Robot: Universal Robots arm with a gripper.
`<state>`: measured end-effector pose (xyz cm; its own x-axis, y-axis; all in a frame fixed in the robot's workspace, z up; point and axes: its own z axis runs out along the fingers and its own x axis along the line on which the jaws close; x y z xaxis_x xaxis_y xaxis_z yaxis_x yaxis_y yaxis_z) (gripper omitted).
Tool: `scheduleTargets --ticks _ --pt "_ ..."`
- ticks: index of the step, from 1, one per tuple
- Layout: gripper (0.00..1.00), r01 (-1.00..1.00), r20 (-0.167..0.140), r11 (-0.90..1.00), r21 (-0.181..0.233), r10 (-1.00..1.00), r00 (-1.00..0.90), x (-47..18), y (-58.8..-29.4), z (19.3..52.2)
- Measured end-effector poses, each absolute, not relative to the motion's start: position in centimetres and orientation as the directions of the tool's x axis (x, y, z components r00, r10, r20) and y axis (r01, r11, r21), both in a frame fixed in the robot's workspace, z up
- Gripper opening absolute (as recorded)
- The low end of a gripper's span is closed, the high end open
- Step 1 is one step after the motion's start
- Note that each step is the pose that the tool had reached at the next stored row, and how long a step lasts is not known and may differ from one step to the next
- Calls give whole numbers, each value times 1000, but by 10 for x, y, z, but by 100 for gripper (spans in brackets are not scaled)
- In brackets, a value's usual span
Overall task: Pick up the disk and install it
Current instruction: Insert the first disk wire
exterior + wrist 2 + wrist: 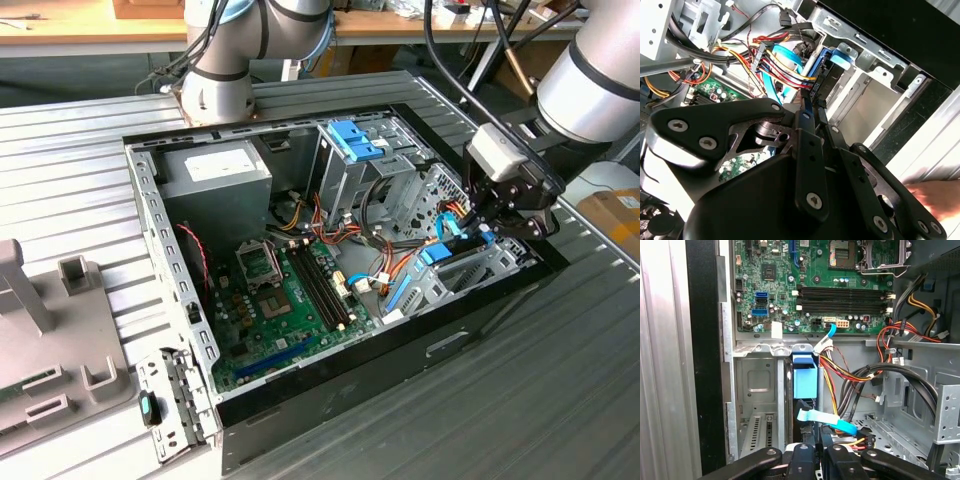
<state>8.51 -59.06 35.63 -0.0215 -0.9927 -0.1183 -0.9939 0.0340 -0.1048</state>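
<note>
Gripper (pixel 478 228) low over the open computer case's (pixel 330 395) drive bay at the exterior view's right, fingers (pixel 805 457) drawn nearly together around the upright disk (pixel 804 377), which stands edge-on in that metal bay (pixel 756 390) beside the motherboard (pixel 290 300).

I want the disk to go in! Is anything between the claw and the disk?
Yes. A flat blue cable lies across between the claw and the disk, which stands on edge in the metal bay. Coloured wires crowd beside it.
</note>
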Motion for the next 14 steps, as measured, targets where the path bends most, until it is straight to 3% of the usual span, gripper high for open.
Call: scheduleTargets --ticks 14 --pt "16 -994 -124 33 -107 -992 -20 87 -590 353"
